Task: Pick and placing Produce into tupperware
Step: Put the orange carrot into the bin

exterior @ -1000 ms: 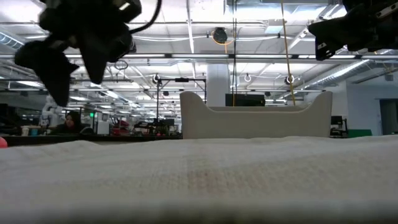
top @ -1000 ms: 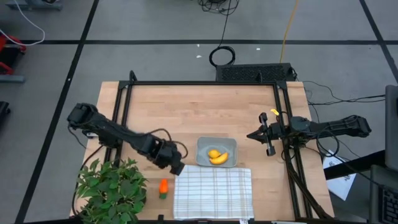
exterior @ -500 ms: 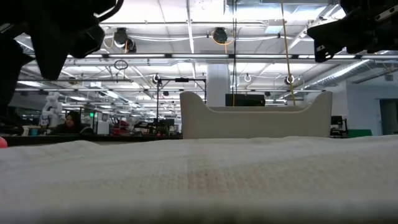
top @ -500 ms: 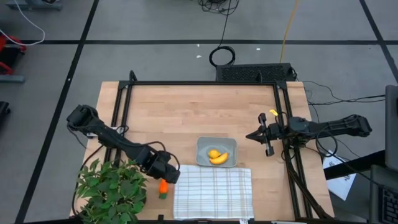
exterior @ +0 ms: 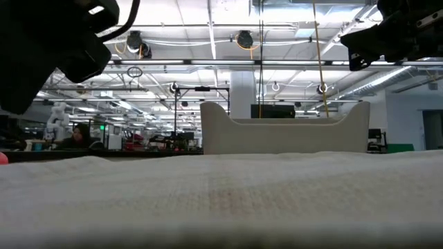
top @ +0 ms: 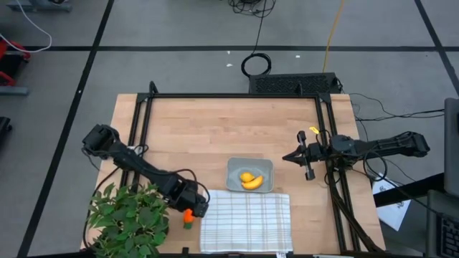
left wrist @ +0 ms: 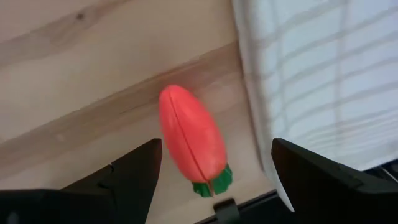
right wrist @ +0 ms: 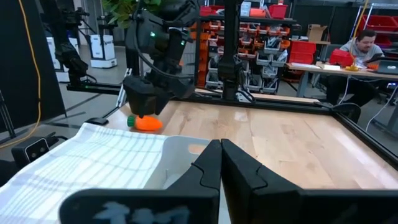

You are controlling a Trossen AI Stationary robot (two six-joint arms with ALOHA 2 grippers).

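The orange carrot (left wrist: 193,142) with its green top lies on its side on the wooden table, just left of the checked cloth's edge. My left gripper (left wrist: 216,183) is open and hangs over it, one finger on each side, touching nothing; in the high view this gripper (top: 195,208) covers part of the carrot (top: 188,218). The grey tupperware (top: 237,169) holds the yellow banana (top: 253,183) and the lemon lump (top: 247,177). My right gripper (top: 296,155) is shut and hovers above the table's right part, right of the tupperware.
A white checked cloth (top: 246,221) lies at the near edge, right of the carrot and in front of the tupperware. A leafy green plant (top: 129,218) stands at the near left corner, close to my left arm. Black frame rails (top: 143,122) run along the table's sides.
My left gripper has moved toward the table's near edge and down, from beside the tupperware's near left corner to over the carrot. The carrot, the tupperware and my right arm have stayed where they were.
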